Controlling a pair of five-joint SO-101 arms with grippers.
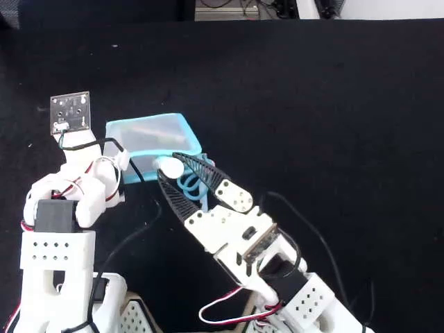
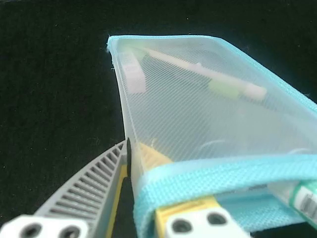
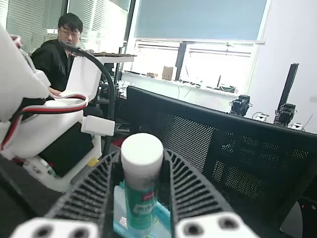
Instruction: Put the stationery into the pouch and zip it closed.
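My right gripper clamps the glue stick, my left gripper pinches the pouch rim. I should slide the stick in base-first, squarely.

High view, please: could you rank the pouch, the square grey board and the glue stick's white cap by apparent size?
1. pouch, though partly hidden by the left arm.
2. square grey board; it is raised on that arm, so nearness may enlarge it.
3. glue stick's white cap, clearly smallest.
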